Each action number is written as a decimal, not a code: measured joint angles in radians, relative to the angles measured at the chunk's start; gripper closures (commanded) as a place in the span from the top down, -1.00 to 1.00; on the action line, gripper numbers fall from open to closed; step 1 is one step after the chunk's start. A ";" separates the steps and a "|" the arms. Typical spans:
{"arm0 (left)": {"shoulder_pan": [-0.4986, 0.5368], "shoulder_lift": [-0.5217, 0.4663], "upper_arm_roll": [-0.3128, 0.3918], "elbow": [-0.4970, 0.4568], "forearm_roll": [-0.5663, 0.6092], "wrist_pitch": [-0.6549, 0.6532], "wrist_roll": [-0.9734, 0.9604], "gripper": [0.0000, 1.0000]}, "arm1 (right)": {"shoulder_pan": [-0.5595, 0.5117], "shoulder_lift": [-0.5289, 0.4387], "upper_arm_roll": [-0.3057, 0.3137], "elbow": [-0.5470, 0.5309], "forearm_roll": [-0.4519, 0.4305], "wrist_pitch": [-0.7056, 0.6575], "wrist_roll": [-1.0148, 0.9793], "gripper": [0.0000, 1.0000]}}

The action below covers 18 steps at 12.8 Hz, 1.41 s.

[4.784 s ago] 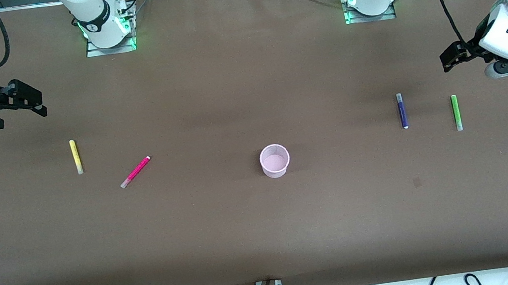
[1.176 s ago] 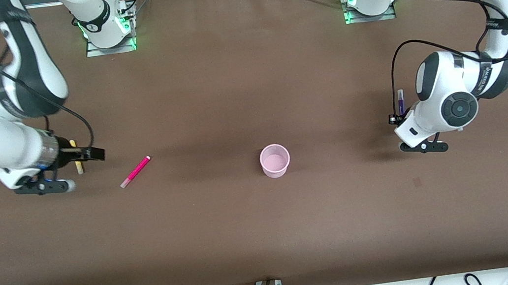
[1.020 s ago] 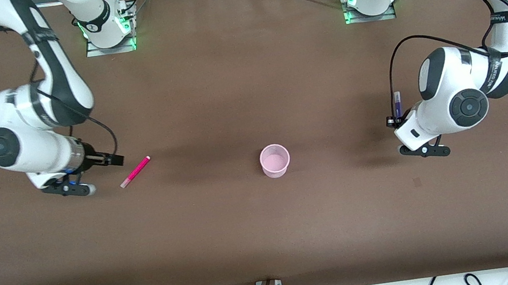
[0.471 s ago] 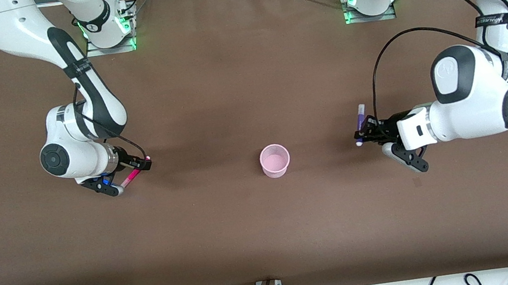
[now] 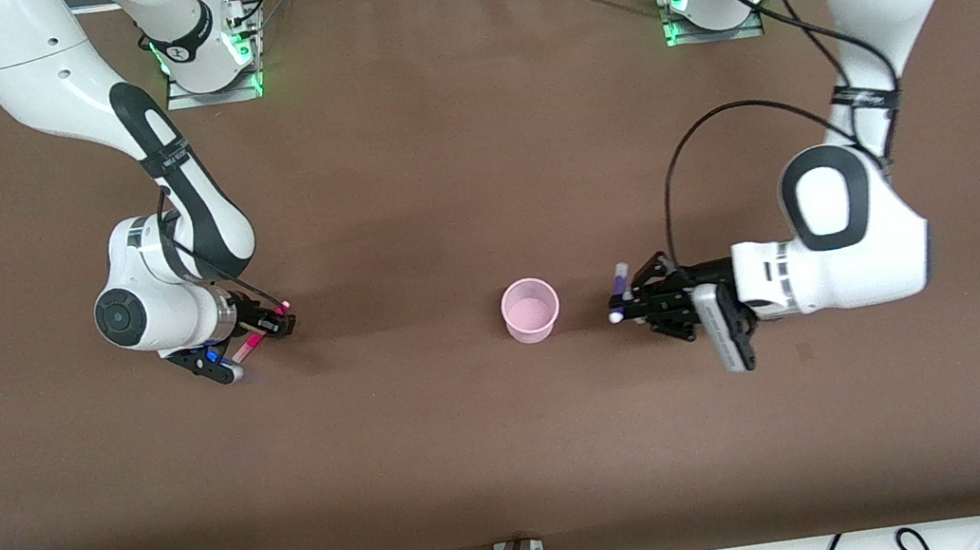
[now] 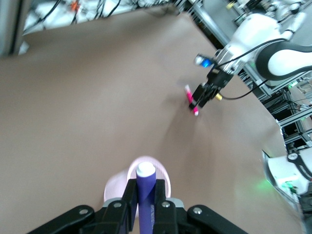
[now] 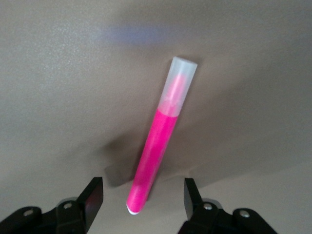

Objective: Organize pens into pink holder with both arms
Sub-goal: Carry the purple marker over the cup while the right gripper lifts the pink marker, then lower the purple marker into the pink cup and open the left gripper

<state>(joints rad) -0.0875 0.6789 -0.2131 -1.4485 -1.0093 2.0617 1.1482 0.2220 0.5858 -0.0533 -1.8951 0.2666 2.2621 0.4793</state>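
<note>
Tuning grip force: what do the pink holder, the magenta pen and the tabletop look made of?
Pink holder: thin pale plastic, smooth, slightly translucent wall and thin rim.
Magenta pen: glossy hard plastic barrel with a frosted, see-through cap; it lies between the open right pincer fingers.
Tabletop: matte brown covering, no glare; paper or vinyl, cannot tell.

Matt brown table (image 5: 431, 130); smooth glossy magenta pen (image 7: 156, 151) with translucent frosted cap; pale-pink plastic holder (image 5: 531, 309).

A pink cup (image 5: 530, 310) and a pink pen (image 5: 254, 342) are carried, well apart, by the brown table (image 5: 438, 177).
</note>
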 measured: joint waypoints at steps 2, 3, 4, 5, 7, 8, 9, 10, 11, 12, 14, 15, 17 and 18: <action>-0.055 0.015 -0.001 0.002 -0.110 0.058 0.162 -1.00 | -0.011 0.000 -0.001 0.000 0.000 0.004 0.000 -0.42; -0.078 0.016 -0.001 0.002 -0.127 0.085 0.230 -1.00 | -0.015 0.000 -0.001 0.000 0.000 0.004 0.000 -0.68; -0.103 0.017 -0.001 0.002 -0.129 0.122 0.288 -1.00 | -0.016 0.001 -0.001 0.000 0.000 0.004 0.000 -0.93; -0.129 0.019 -0.002 0.002 -0.129 0.167 0.330 -1.00 | -0.016 0.002 -0.001 0.000 0.000 0.004 0.000 -1.00; -0.180 0.025 0.000 0.000 -0.122 0.258 0.385 -1.00 | -0.016 0.002 -0.001 0.000 0.000 0.004 -0.001 -1.00; -0.201 0.026 0.001 -0.002 -0.092 0.293 0.401 -1.00 | -0.016 0.002 0.000 0.001 0.000 0.002 -0.010 -1.00; -0.214 0.027 0.001 -0.005 -0.046 0.313 0.404 -1.00 | -0.016 0.002 0.001 0.007 0.000 -0.020 -0.026 -1.00; -0.221 0.027 0.001 -0.009 -0.016 0.319 0.406 -1.00 | -0.016 0.002 0.001 0.031 0.000 -0.087 -0.033 -1.00; -0.222 0.026 0.001 -0.015 -0.003 0.319 0.410 -1.00 | -0.017 0.000 0.000 0.078 0.005 -0.195 -0.033 -1.00; -0.222 0.026 0.002 -0.023 0.007 0.319 0.413 -1.00 | -0.020 -0.002 -0.001 0.135 0.028 -0.307 -0.033 -1.00; -0.225 0.024 0.002 -0.041 0.026 0.319 0.414 -0.33 | -0.027 -0.007 -0.005 0.230 0.125 -0.478 -0.019 -1.00; -0.231 0.023 0.002 -0.049 0.027 0.319 0.417 0.99 | -0.029 -0.006 -0.007 0.261 0.170 -0.531 0.006 -1.00; -0.244 0.019 0.002 -0.053 0.029 0.319 0.422 1.00 | -0.030 -0.006 -0.007 0.312 0.261 -0.614 0.094 -1.00; -0.247 0.012 0.001 -0.054 0.040 0.319 0.424 1.00 | -0.030 -0.006 -0.007 0.335 0.308 -0.649 0.143 -1.00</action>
<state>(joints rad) -0.3348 0.6914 -0.2116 -1.5021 -0.9688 2.3811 1.5725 0.1924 0.5795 -0.0603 -1.5597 0.5747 1.6128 0.6220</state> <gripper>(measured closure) 0.542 0.828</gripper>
